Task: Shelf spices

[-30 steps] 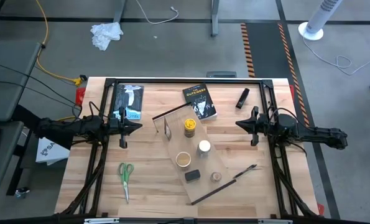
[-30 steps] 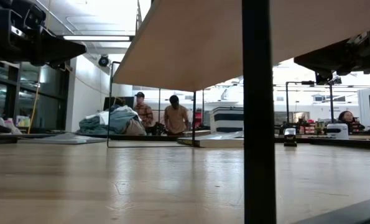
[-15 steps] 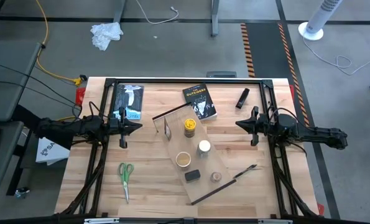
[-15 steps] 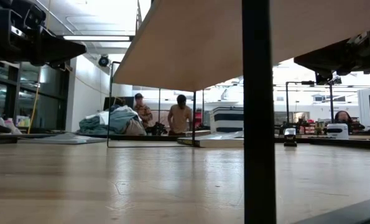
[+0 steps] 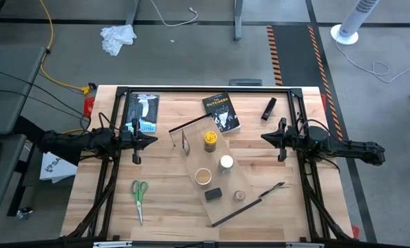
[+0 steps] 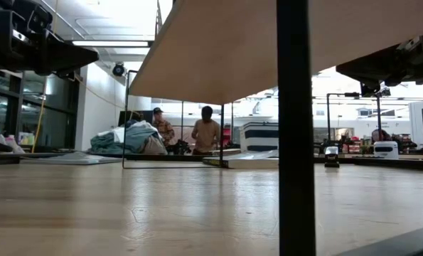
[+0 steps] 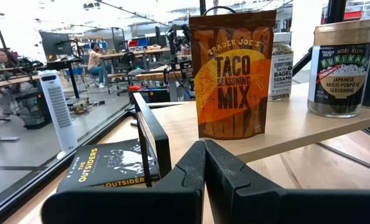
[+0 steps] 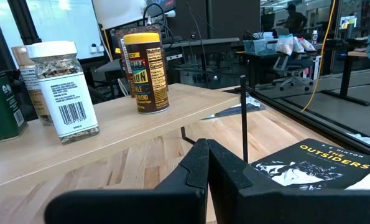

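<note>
High view: the shelf point(image 5: 222, 172) is sitting aslant in the middle of the worktop point(image 5: 170, 200), and the spices are standing on its wooden top: yellow-lidded jar point(image 5: 209, 140), white-lidded jar point(image 5: 226, 163), tan tin point(image 5: 203, 176), black tin point(image 5: 213, 194) and brown jar point(image 5: 239, 195). The packet point(image 5: 185, 142) is standing edge-on at the shelf's left end. The left tool point(image 5: 154, 140) is hanging left of the shelf, fingers together and empty; the right tool point(image 5: 264, 138) is hanging right of it, likewise pressed together. A book point(image 5: 222, 111) is lying just behind the shelf, scissors point(image 5: 139, 193) well to its left.

Low view: a black shelf leg point(image 6: 296, 128) is crossing the picture, the shelf's underside point(image 6: 218, 50) spreading overhead.

Left wrist view: the fingers point(image 7: 191, 177) are touching; beyond them the packet point(image 7: 232, 73) is standing upright on the shelf.

Right wrist view: the fingers point(image 8: 194, 171) are meeting; the yellow-lidded jar point(image 8: 145, 73) and white-lidded jar point(image 8: 61, 91) are standing on the shelf ahead.
</note>
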`<state>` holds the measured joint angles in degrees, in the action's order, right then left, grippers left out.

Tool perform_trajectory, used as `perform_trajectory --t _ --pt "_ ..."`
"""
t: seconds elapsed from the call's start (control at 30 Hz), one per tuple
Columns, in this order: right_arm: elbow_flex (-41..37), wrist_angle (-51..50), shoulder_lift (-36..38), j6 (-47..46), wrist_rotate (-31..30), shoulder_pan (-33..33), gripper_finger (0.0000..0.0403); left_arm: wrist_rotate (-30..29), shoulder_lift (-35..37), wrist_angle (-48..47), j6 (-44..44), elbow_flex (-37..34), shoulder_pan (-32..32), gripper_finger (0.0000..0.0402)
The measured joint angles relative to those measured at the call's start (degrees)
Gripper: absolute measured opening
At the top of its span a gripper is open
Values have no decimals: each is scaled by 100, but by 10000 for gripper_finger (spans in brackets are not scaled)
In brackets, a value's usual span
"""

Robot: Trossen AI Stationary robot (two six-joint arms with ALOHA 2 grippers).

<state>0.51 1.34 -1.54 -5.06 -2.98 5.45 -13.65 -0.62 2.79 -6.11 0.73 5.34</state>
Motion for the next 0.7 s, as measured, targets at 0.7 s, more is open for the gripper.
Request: perform_trajectory --t 0.7 --pt "-1 -1 1 0 2 1 0 69 -1624 1544 1068 1879 -322 1"
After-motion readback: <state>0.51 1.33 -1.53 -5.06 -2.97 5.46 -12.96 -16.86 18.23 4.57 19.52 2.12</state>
